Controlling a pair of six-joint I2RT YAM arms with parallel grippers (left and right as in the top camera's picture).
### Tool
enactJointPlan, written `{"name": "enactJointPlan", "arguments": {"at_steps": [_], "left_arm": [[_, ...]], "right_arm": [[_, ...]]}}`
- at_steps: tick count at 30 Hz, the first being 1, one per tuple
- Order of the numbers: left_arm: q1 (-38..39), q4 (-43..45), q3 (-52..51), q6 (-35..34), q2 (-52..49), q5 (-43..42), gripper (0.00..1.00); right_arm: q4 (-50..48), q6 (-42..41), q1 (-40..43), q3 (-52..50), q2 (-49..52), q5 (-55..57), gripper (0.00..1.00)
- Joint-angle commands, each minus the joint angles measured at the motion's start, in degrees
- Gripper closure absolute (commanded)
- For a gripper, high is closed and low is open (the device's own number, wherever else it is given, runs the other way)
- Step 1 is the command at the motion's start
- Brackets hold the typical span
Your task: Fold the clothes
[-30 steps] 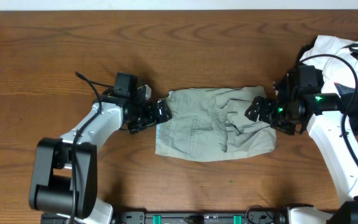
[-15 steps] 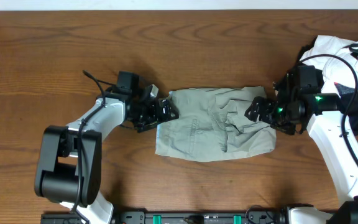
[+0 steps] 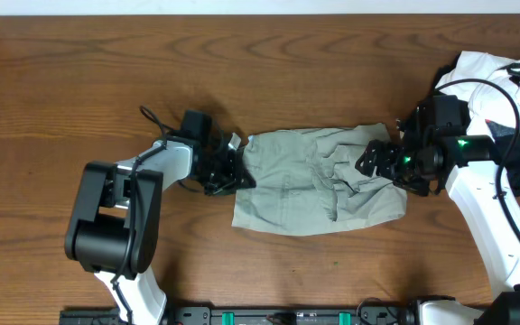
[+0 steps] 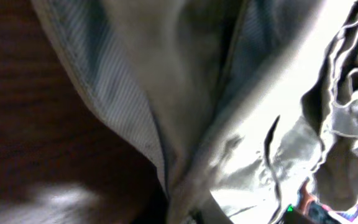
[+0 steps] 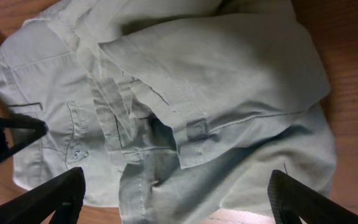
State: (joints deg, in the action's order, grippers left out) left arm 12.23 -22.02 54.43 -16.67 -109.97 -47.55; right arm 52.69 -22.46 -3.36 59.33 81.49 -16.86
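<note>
The clothes [image 3: 319, 179], one wrinkled khaki garment, lie flat in the middle of the table. My left gripper [image 3: 234, 171] sits at their left edge and is shut on the cloth there. In the left wrist view, folds of the clothes [image 4: 185, 74] fill the middle and right of the frame and run down into the jaws. My right gripper [image 3: 379, 162] hovers open over the garment's right end. In the right wrist view, the black fingertips [image 5: 55, 193] stand wide apart on either side of the seamed cloth [image 5: 185, 93], with nothing pinched.
A heap of white and black garments [image 3: 504, 81] lies at the back right, behind the right arm. Bare wooden table [image 3: 79, 81] stretches to the left and along the far side. The rig's base bar [image 3: 287, 316] runs along the near edge.
My left gripper moved right onto the garment's left edge and went from open to shut on it. The cloth's left edge shifted slightly right. The right arm stayed put.
</note>
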Motion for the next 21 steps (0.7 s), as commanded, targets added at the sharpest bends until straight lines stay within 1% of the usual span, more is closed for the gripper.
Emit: {"name": "enactJointPlan", "arguments": {"at_steps": [1,6,12,14,18,21], "left_arm": [[0.2,-0.6,-1.7,0.3,-2.0,4.5,0.94],[-1.7,-1.9,-1.3,0.4,-1.7,4.7,0.94],[-6.4,-7.0,0.7,2.4,0.0,5.1,0.94],[-7.8,-8.6,1.4,2.6,1.8,5.1,0.94],[-8.4,-10.6,1.7,3.2,6.1,5.1,0.94],[-8.4,-11.3,1.7,3.1,9.7,5.1,0.94]], "right_arm": [[0.1,0.9,0.2,-0.2,0.2,0.4,0.08],[0.5,1.5,0.2,-0.2,0.2,0.4,0.06],[-0.5,2.0,0.1,-0.2,0.2,0.6,0.06],[-1.1,1.9,-0.1,-0.2,0.4,1.7,0.11],[-2.0,1.7,-0.6,-0.2,1.7,3.4,0.31],[-2.7,1.7,-1.4,-0.2,3.9,3.4,0.44]]}}
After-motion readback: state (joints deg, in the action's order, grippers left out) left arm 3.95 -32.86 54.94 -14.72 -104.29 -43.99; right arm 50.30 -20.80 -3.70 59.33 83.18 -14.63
